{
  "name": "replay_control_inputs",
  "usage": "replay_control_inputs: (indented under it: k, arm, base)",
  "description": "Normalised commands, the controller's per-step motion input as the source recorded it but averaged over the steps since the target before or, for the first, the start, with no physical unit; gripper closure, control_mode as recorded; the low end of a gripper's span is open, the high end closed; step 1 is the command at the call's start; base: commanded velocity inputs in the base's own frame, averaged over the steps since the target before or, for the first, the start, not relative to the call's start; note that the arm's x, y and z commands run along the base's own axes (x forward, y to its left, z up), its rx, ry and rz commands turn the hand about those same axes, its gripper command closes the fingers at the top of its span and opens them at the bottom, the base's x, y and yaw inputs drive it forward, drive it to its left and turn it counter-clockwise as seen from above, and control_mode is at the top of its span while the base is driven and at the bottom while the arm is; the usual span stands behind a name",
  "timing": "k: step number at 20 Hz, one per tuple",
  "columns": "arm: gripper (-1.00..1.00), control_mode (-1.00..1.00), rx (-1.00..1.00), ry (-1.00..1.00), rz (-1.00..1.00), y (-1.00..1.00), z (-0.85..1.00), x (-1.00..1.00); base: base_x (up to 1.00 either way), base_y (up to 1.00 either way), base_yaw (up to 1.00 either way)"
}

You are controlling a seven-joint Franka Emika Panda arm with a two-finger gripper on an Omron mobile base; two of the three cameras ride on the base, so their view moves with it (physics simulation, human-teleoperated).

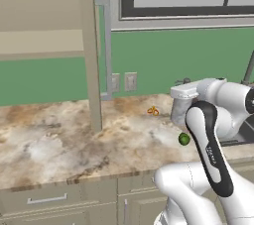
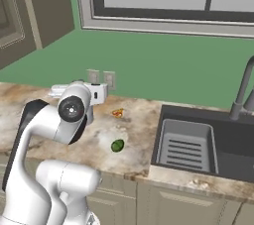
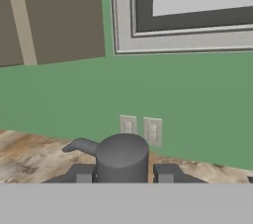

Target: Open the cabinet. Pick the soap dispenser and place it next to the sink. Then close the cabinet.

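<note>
So the cabinet point(image 1: 92, 50) hangs open and the gripper point(image 3: 122, 172) clasps the soap bottle point(image 3: 122, 158) low over the counter point(image 1: 59, 140), well short of the sink point(image 2: 198, 142); setting it down and shutting the door remain.

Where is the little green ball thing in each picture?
Left base view: the small green round thing lies on the counter at right, just left of the arm.
Right base view: it lies on the counter at lower centre, left of the sink.
Hand view: not in it.
Shared landmark: the two wall outlets.
</note>
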Motion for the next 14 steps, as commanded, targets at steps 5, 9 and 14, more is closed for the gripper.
replay_control_inputs:
  k: [5,9,14]
  arm:
    - [1.0,1.0,0.0,0.0,0.0,0.0,0.0,0.0]
    - [1.0,1.0,0.0,0.0,0.0,0.0,0.0,0.0]
    - [1.0,1.0,0.0,0.0,0.0,0.0,0.0,0.0]
  base:
    - [0.03,-0.35,0.0]
    - [0.0,-0.13,0.0]
    - [0.0,0.0,0.0]
